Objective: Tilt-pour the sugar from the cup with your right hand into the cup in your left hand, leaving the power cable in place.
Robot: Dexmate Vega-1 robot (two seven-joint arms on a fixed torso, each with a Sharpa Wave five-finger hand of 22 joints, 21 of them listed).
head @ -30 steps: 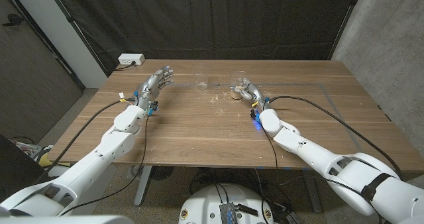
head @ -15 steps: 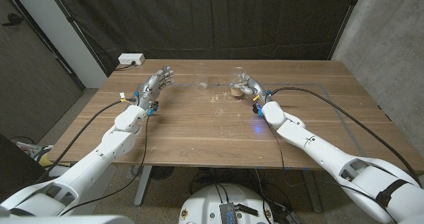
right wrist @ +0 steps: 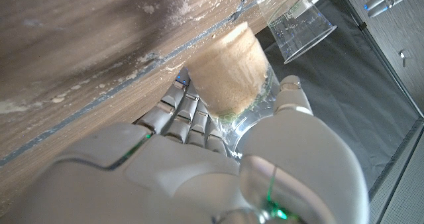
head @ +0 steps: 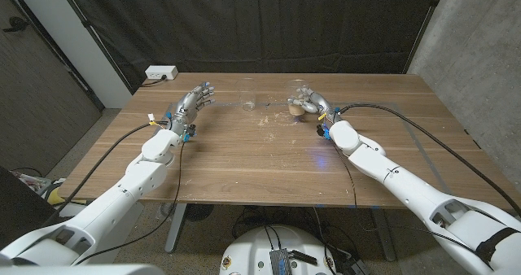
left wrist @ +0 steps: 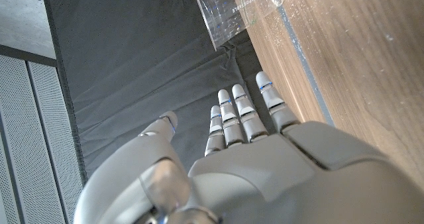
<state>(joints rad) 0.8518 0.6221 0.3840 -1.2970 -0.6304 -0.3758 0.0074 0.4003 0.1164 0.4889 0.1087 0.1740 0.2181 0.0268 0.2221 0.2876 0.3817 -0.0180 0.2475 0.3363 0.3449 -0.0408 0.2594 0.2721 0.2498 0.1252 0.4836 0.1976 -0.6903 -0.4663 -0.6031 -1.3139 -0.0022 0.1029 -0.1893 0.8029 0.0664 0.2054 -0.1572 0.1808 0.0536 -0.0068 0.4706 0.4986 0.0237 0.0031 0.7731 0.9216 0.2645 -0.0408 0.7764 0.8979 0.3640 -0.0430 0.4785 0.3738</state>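
1. In the head view the clear plastic cup holding tan sugar (head: 295, 106) sits just above the frame's centre, half hidden by the right hand (head: 309, 106); its rim is hard to make out there.
2. The right wrist view shows it better: the see-through wall is packed with pale brown, grainy sugar (right wrist: 228, 71), and the fingers (right wrist: 189, 111) curl round the cup on one side with the thumb on the other, so the right hand holds it. Its base is clear of the counter.
3. The empty clear plastic cup (head: 248, 104) stands upright on the brown wooden counter (head: 244, 161), left of the sugar cup and apart from it. It is faint against the wood in the head view; in the left wrist view (left wrist: 232, 15) its printed word "COMPOSTABLE" shows, and its top is cut off by the frame edge.
4. The left hand (head: 191, 102) is at upper left of centre, well apart from the empty cup, fingers (left wrist: 235, 114) slightly curled and close together, holding nothing.
5. Pale spilled grains dust the wood grain near both cups.
6. A white power strip (head: 161, 73) lies at the counter's far left corner. Black cables run along both white arms.
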